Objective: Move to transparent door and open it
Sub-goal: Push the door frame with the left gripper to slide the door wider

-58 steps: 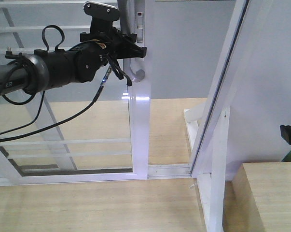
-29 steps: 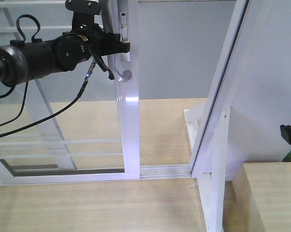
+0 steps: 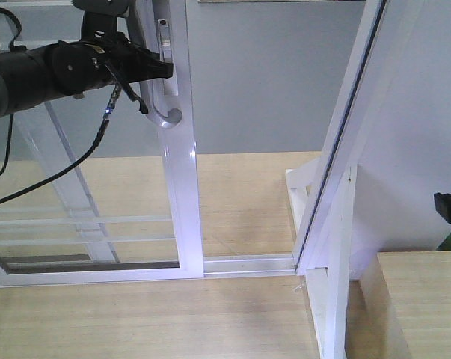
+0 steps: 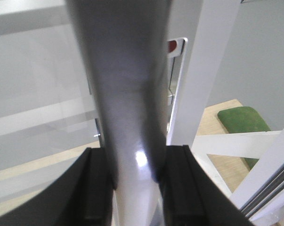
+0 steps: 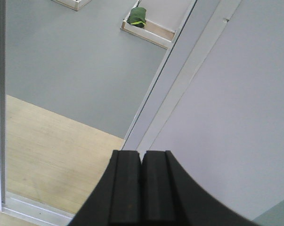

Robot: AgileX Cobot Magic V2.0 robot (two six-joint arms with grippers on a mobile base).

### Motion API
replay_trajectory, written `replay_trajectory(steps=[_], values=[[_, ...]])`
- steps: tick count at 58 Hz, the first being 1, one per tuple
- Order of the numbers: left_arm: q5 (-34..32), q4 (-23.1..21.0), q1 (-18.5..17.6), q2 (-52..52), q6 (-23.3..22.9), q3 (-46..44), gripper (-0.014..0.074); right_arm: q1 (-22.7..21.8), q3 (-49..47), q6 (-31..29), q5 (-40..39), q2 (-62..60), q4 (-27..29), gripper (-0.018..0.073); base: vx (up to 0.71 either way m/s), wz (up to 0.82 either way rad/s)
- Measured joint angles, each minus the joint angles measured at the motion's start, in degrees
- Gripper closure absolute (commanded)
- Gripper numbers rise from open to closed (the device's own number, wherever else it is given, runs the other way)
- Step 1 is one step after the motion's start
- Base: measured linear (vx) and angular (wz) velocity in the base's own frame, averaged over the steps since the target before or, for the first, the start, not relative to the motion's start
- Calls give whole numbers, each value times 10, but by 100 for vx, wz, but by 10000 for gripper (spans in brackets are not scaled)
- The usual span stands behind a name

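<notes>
My left end effector [image 3: 161, 71] is clamped on the handle [image 3: 159, 105]; the door [image 3: 176, 187] stands partly open, rightward gap left to widen. Right end effector [image 5: 142, 188]: pressed together, idle.

You see a pale wooden floor [image 3: 135, 321] (light grain throughout) carrying a white sliding track [image 3: 247, 263], a white door-frame post [image 3: 337, 299], and a wooden box [image 3: 416, 299] at right.

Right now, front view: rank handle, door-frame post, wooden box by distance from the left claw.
1. Handle: inside the left claw, top left.
2. Door-frame post: right of the opening.
3. Wooden box: bottom right corner, farthest.
</notes>
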Motion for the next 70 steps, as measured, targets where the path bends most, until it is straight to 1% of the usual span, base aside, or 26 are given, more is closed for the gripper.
replay_trajectory(steps=[18,34,51,60,64,70], values=[[69,-1,47,-27,6,0,596,0,0,0,-2,0,0,564,0,0],[107,9,89,-49,6,5,596,0,0,1,-2,0,0,564,0,0],[133,29,125,-69,6,7,596,0,0,1,-2,0,1,564,0,0],[159,59,143,-96,5,7,596,0,0,1,-2,0,2,564,0,0],[160,64,153,-117,4,4,596,0,0,1,-2,0,6,564,0,0],[131,65,171,-142,4,-5,596,0,0,1,-2,0,15,564,0,0]])
